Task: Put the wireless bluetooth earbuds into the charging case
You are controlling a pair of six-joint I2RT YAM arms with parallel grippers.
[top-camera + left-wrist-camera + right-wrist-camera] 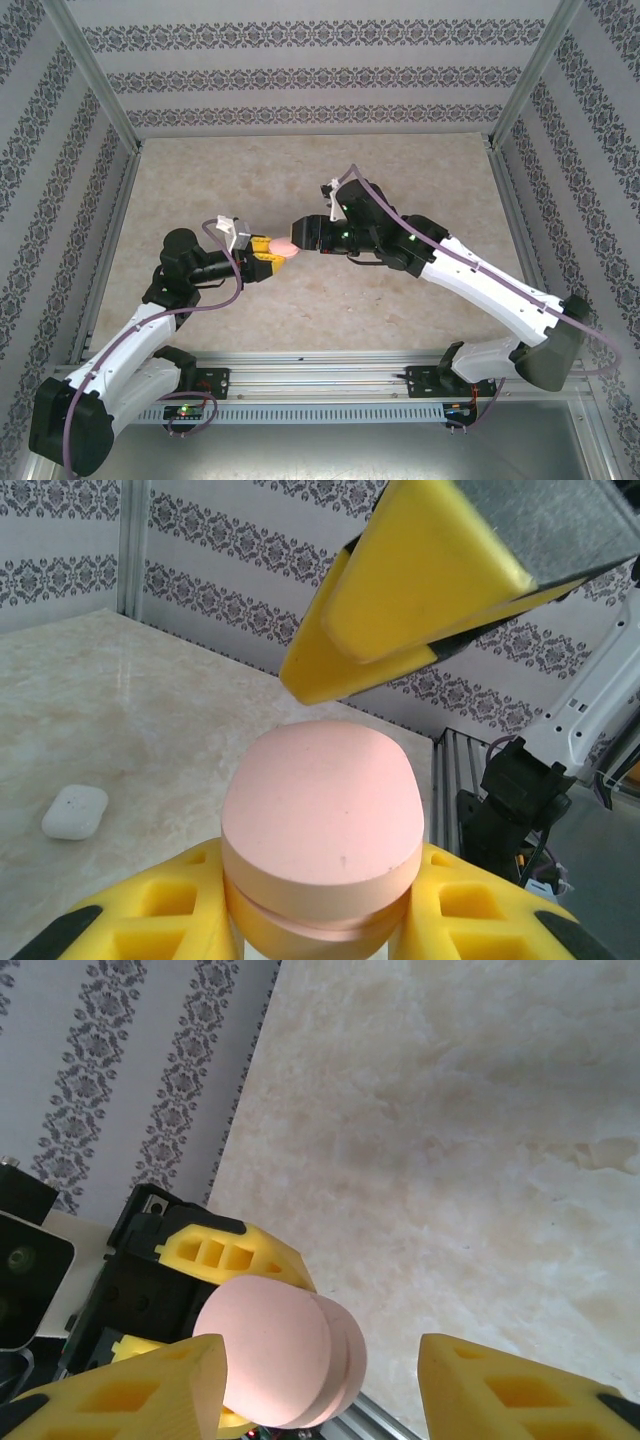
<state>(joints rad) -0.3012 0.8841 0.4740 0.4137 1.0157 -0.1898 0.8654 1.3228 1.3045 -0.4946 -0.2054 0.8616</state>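
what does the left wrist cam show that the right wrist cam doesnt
The left wrist view adds a closed white case lying on the table, off to the left. It also adds a yellow finger of the right gripper hanging above the pink case. The right wrist view adds that gripper's jaws spread wide either side of the pink case, over a broad stretch of table. Both share the closed pink case clamped by the left gripper, and the patterned wall.
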